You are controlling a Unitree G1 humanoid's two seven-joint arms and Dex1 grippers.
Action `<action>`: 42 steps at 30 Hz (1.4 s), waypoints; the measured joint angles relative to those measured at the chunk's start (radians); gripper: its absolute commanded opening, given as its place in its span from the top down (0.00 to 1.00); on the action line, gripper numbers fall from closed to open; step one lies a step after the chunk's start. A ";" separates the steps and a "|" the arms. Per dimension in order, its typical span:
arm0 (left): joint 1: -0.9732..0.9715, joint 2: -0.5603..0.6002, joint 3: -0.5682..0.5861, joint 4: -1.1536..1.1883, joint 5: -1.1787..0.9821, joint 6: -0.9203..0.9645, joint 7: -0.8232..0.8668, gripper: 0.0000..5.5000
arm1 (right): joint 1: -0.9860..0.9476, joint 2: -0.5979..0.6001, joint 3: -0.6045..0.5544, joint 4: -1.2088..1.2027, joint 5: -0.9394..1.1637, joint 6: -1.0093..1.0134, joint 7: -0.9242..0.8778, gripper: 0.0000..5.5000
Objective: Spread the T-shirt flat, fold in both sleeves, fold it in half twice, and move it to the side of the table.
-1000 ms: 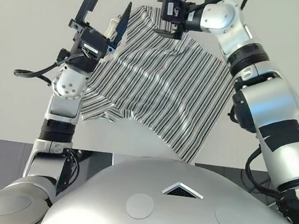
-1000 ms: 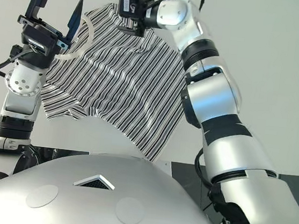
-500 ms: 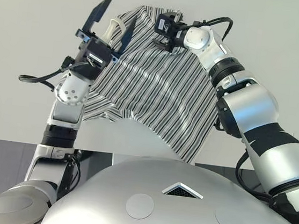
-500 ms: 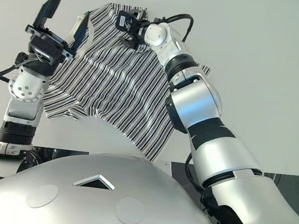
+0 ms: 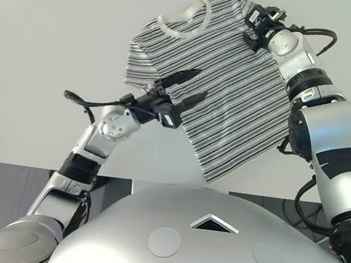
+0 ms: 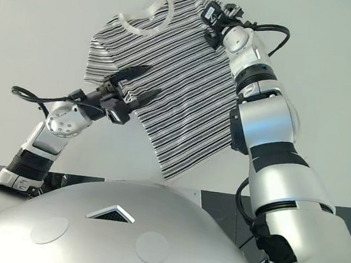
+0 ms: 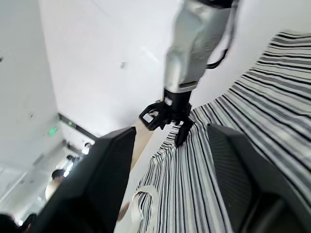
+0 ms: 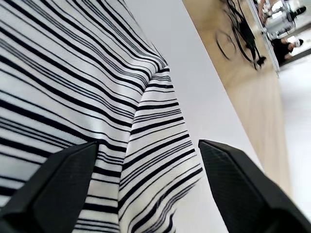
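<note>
Hidden bits first: the right arm covers the T-shirt's (image 5: 230, 93) right shoulder and most of that sleeve in the eye views. The left pincer (image 5: 188, 87) hides a patch of the body below the left sleeve (image 5: 142, 61). Can't tell if the left fingertips touch cloth or sit just above it.

The shirt has black/white stripes and a white collar (image 5: 187, 20). It lies opened out on the white surface (image 5: 59, 42), collar at the far end and hem nearest the robot, skewed so the hem corner points right. It's mostly flat, with light ripples. The sleeves are out, not folded in. The right wrist view shows the right sleeve edge (image 8: 160, 126) slightly rumpled against the surface.

Left arm: stretched forward and inward over the shirt's left side, with the pincer lying roughly level, fingers partly open and nothing between them.

Right arm: fully extended to the far right shoulder of the shirt. The right pincer (image 5: 252, 27) points down at the cloth there, fingers apart, and stripes show in the gap. No pinch visible.
</note>
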 measured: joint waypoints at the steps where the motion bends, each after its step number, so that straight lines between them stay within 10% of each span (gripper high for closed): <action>1: -0.006 -0.009 -0.013 0.003 0.008 0.010 0.000 0.51 | 0.003 -0.012 -0.006 0.001 0.000 0.018 -0.017 0.30; 10: 0.004 -0.145 -0.127 0.037 0.031 0.186 0.005 0.51 | -0.073 -0.115 -0.321 -0.011 0.246 -0.070 -0.071 0.30; 19: 0.044 0.004 -0.208 0.061 0.129 0.161 -0.030 0.51 | -0.198 -0.225 -0.557 -0.261 0.535 -0.258 0.112 0.30; 42: 0.139 0.614 0.025 -0.055 -0.170 0.035 -0.308 0.51 | 0.435 -0.226 -0.576 -1.196 0.674 0.007 0.161 0.30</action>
